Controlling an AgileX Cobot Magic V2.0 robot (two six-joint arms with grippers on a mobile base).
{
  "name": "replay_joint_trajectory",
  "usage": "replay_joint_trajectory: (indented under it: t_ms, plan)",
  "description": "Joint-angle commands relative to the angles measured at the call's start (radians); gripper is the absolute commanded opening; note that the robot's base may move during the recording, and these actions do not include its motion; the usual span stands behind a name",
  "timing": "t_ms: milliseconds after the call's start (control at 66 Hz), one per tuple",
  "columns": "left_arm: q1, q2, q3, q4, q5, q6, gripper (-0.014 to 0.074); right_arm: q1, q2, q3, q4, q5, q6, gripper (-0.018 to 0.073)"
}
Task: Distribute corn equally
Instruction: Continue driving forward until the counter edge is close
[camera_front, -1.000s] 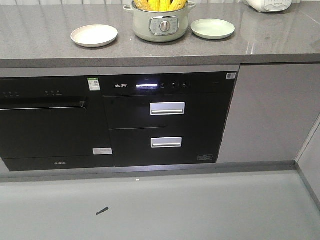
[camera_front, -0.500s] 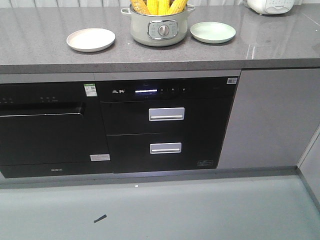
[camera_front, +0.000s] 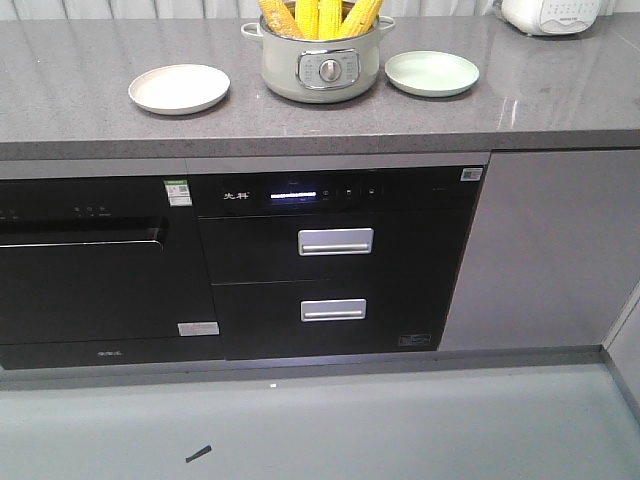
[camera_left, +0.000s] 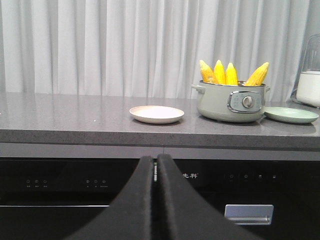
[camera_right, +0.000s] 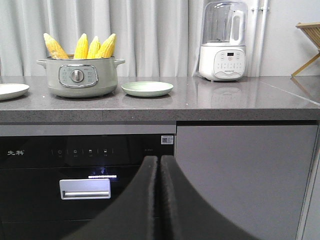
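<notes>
Fingers (camera_left: 132, 210) of the left gripper (camera_left: 156, 158) are pressed flat together with nothing between them, low in front of the black appliance fronts. The right gripper (camera_right: 159, 158) is likewise closed on nothing, facing the seam between the drawer unit (camera_front: 335, 265) and a plain grey cabinet door (camera_front: 545, 250). On the grey floor (camera_front: 400, 420) lies a small black scrap (camera_front: 198, 454). Behind it, under the worktop, a black oven (camera_front: 95, 270) sits left of the drawer unit, which has two silver handles and a lit display. On the grey countertop (camera_front: 80, 90) above, a cream plate (camera_front: 179, 88), a pale green pot (camera_front: 322, 72) with a dial, and a light green plate (camera_front: 431, 73) stand in a row. The pot is between the plates, near each but touching neither. All the corn (camera_front: 320, 17) is in the pot: four yellow cobs standing on end, tips up, fanned outward above the rim. Farther right stands a white appliance (camera_right: 223, 42) with a clear jug. A pale curtain (camera_left: 100, 45) hangs behind the counter.
</notes>
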Motion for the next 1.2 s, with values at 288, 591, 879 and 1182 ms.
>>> replay_joint_trajectory:
  t_ms: [288, 591, 879, 1182]
  plan:
    - [-0.001, -0.015, 0.013, -0.01, -0.078, -0.001, -0.0007, -0.001, -0.003, 0.01, -0.008, -0.072, -0.001, -0.0005]
    - [-0.001, -0.015, 0.013, -0.01, -0.078, -0.001, -0.0007, -0.001, -0.003, 0.01, -0.008, -0.072, -0.001, -0.0005]
    - [-0.001, -0.015, 0.013, -0.01, -0.078, -0.001, -0.0007, -0.001, -0.003, 0.01, -0.008, -0.072, -0.001, -0.0005]
    - [-0.001, -0.015, 0.013, -0.01, -0.078, -0.001, -0.0007, -0.001, -0.003, 0.01, -0.008, -0.072, -0.001, -0.0005]
